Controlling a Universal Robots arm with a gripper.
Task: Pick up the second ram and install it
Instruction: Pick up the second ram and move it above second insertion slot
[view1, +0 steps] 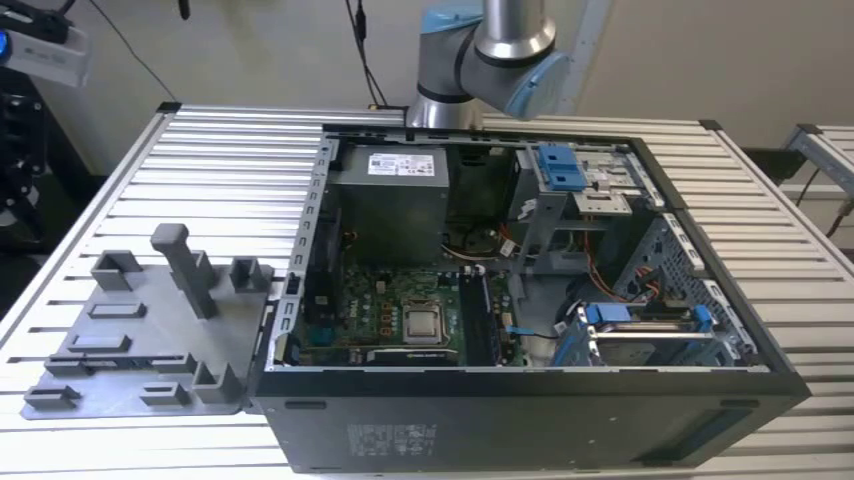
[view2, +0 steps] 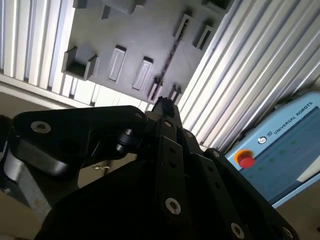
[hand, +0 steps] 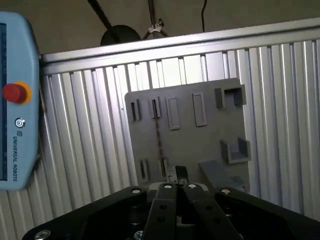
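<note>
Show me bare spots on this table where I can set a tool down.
Free: the slatted table beyond the grey fixture plate, up to the wall of the computer case, and the strip on the exterior view's right of it. Crowded: the plate's holders and the case's inside.

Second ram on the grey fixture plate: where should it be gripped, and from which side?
Probably take the second ram at the middle of its upper edge, from straight above, closing across its flat faces. It stands on edge on the grey fixture plate, ends seated in slotted holders, leaving only that span free.
</note>
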